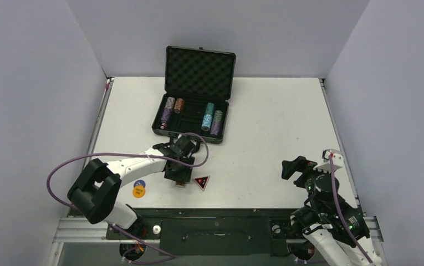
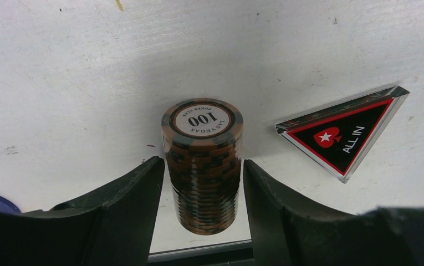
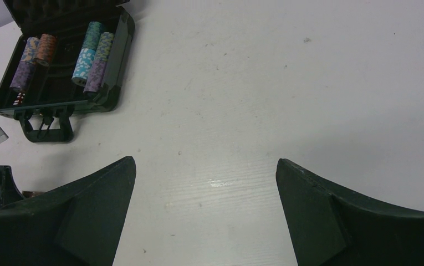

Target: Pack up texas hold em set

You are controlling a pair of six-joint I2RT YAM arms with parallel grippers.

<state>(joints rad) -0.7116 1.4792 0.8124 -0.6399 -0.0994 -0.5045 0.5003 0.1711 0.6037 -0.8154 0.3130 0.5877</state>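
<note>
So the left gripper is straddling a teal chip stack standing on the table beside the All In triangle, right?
Not teal: the chip stack that the left gripper straddles is brown, as the left wrist view shows. It does stand on the table beside the All In triangle.

Looks like a robotics lab cell: white table (image 1: 276, 122) boxed by plain panels (image 1: 32, 83) left, far, right; metal rail (image 1: 73, 231) at near edge.

- brown chip stack (image 2: 203, 172): brown, dark-striped edges, white top
- triangle (image 2: 345, 133): black, red border, white lettering
- briefcase (image 1: 198, 66): black, dimpled foam
- near left: yellow disc (image 1: 138, 192), blue disc (image 1: 139, 183)
</note>
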